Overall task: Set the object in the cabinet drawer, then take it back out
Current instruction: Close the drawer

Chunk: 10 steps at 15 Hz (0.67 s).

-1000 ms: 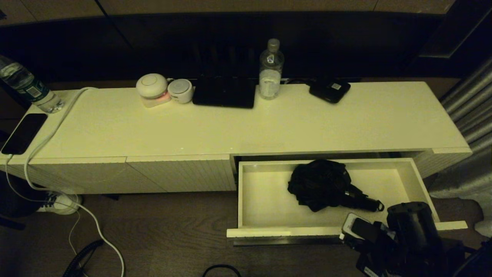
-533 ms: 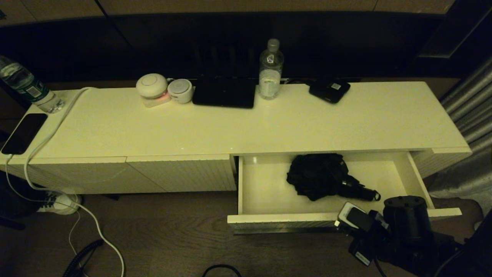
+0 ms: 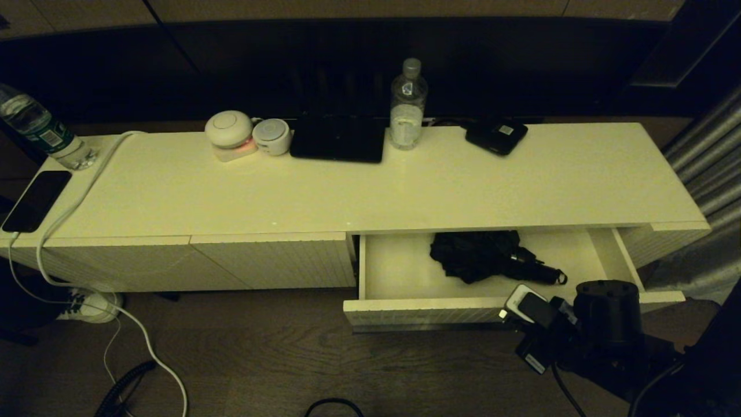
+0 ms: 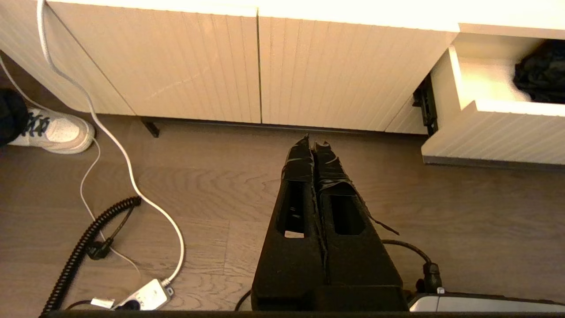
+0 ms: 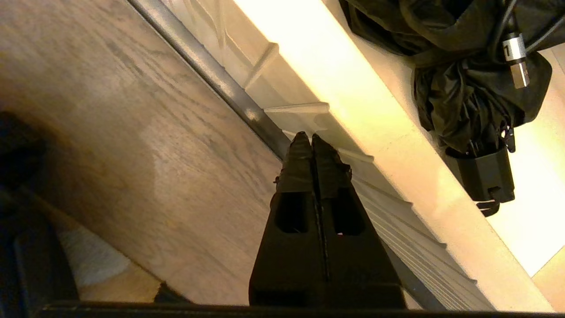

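Observation:
The black folding umbrella [image 3: 483,255] lies inside the white cabinet drawer [image 3: 417,310], its handle and wrist loop pointing right and its back half under the cabinet top. The drawer stands partly open. My right gripper [image 5: 311,138] is shut with nothing in it, and its tips rest against the ribbed drawer front [image 5: 397,221] next to the dark handle strip [image 5: 220,84]. The right wrist view also shows the umbrella [image 5: 468,88] beyond the front. In the left wrist view my left gripper [image 4: 314,141] is shut and empty, well above the floor before the closed panels, left of the drawer [image 4: 494,137].
On the cabinet top stand a water bottle [image 3: 408,104], a flat black device [image 3: 496,136], a black slab [image 3: 338,139] and white round gadgets [image 3: 230,130]. At the left end are a phone [image 3: 36,200], another bottle [image 3: 43,133] and a white cable [image 3: 75,202]. A shoe [image 4: 50,130] and a coiled cable [image 4: 84,247] lie on the floor.
The drawer has slid further into the cabinet, carrying the umbrella under the top. My right arm has moved forward with the drawer front.

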Motion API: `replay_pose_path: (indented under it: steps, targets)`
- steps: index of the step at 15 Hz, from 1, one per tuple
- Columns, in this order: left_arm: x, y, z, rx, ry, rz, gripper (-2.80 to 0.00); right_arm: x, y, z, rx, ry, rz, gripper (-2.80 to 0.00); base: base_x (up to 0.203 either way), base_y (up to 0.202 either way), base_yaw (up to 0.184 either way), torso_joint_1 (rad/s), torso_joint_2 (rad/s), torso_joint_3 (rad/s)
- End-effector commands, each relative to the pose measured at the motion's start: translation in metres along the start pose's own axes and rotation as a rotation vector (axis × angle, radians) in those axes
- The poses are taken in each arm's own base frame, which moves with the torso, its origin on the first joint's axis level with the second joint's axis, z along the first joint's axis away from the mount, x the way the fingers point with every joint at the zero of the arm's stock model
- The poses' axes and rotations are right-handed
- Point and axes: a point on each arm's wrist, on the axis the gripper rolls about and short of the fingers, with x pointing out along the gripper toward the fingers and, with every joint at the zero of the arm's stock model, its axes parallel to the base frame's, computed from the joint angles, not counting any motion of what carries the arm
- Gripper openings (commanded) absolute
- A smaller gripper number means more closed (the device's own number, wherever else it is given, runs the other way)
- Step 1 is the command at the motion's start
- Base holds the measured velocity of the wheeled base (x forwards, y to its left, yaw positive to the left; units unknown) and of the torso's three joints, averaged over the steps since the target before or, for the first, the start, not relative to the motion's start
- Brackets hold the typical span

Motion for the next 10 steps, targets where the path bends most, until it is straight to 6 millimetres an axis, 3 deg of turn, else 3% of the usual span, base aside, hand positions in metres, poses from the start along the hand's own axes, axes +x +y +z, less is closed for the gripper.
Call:
replay_pose_path:
  steps: [1, 10]
  targets:
    - [0.000, 0.000, 0.000, -0.001, -0.002, 0.001, -2.80, 0.005, -0.005, 0.005, 0.002, -0.010, -0.053, -2.80, 0.000, 0.000, 0.000, 0.000, 0.00, 0.000]
    - [0.000, 0.000, 0.000, -0.001, -0.002, 0.000, -2.80, 0.036, -0.022, 0.012, 0.034, -0.108, -0.167, -2.80, 0.000, 0.000, 0.000, 0.000, 0.00, 0.000]
